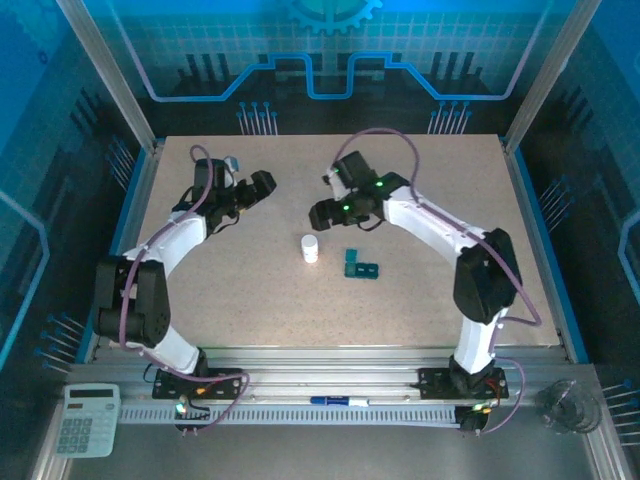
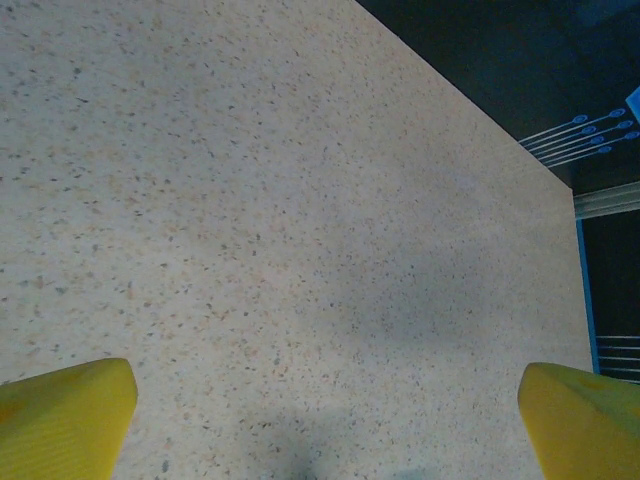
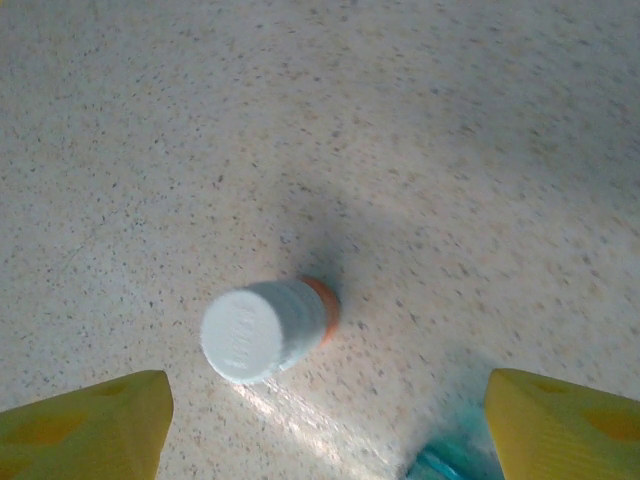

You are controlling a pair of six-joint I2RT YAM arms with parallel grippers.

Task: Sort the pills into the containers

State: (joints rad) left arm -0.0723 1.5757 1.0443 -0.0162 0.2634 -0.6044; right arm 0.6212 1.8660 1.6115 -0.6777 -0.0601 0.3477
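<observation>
Your right gripper (image 3: 325, 430) hangs over the table (image 1: 250, 300) with its yellow fingers (image 3: 85, 425) spread apart and nothing between them. The pill bottle (image 3: 265, 330) stands upright just ahead of them, not touched. I judge the gripper is held so because the bottle is the first thing to take: its white cap is on, so the pills are most likely inside. The spread looks wide enough for the bottle's body, and the wrist looks down on the cap, so you can aim from that view.

The pill box (image 1: 358, 265), small and teal, lies on the table near the bottle, on its right in the top view and apart from it. This closeness is useful, because the way from bottle to box will be short. Whether its compartments are open or hold something, I cannot tell.

Your left gripper (image 1: 258, 186) has its jaws fully open and empty over bare table, well apart from the bottle. I think it stands free to steady the bottle or turn the cap, since one gripper alone can hardly open it.
</observation>
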